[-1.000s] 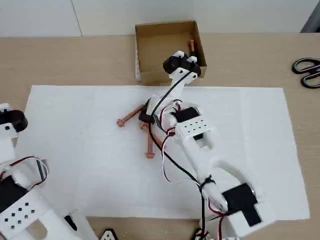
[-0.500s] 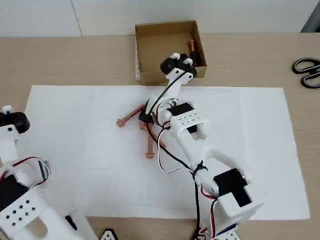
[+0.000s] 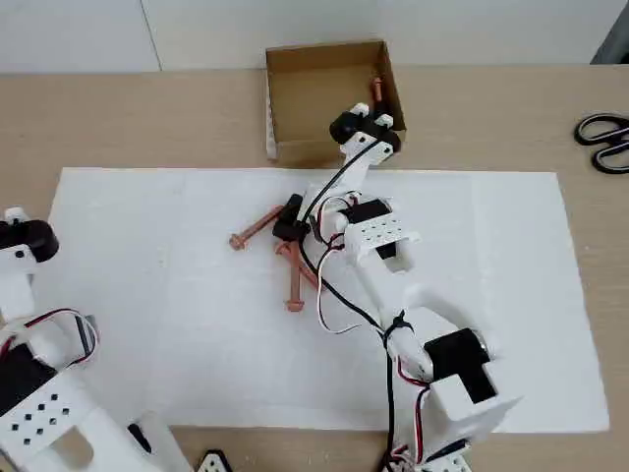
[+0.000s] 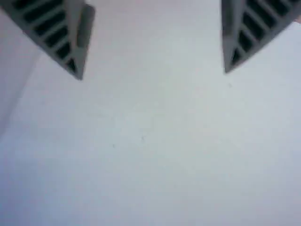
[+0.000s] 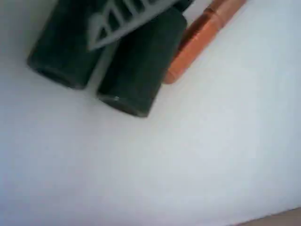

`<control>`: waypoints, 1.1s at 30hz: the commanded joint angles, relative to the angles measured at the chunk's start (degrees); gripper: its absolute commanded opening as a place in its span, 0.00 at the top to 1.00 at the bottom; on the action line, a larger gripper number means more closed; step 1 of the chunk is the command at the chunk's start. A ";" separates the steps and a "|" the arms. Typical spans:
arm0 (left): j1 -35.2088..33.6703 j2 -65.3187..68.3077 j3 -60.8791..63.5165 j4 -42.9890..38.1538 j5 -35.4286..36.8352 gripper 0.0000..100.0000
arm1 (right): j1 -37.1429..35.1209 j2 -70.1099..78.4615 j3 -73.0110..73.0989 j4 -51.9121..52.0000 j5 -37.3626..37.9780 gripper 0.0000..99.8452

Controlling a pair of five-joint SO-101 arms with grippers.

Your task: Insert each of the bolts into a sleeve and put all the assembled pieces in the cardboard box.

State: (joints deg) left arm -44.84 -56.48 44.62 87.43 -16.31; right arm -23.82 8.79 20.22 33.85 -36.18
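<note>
Two dark sleeves (image 5: 136, 61) lie side by side on the white paper, also seen in the high view as sleeves (image 3: 291, 218). My right gripper (image 5: 124, 19) hangs just over them, with a copper bolt (image 5: 202, 35) right beside one sleeve. More copper bolts (image 3: 254, 228) lie loose on the paper (image 3: 147, 295), one bolt (image 3: 293, 283) nearer the front. The cardboard box (image 3: 295, 108) stands behind the paper and holds a copper piece (image 3: 376, 93) at its right wall. My left gripper (image 4: 153, 70) is open above bare paper at the front left.
Scissors (image 3: 604, 141) lie on the wooden table at the far right. The right arm (image 3: 393, 265) stretches diagonally across the middle of the paper. The left arm (image 3: 29, 393) takes up the front left corner.
The right arm's wrist swung a little left, then back right, staying over the sleeves. The left arm stayed in about the same place.
</note>
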 commanded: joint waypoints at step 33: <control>0.00 -0.26 0.04 -1.23 -0.35 0.82 | -2.42 14.29 -10.99 0.31 -0.44 0.80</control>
State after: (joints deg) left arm -44.84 -56.48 44.62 87.43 -16.31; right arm -26.20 21.45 10.90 34.02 -36.18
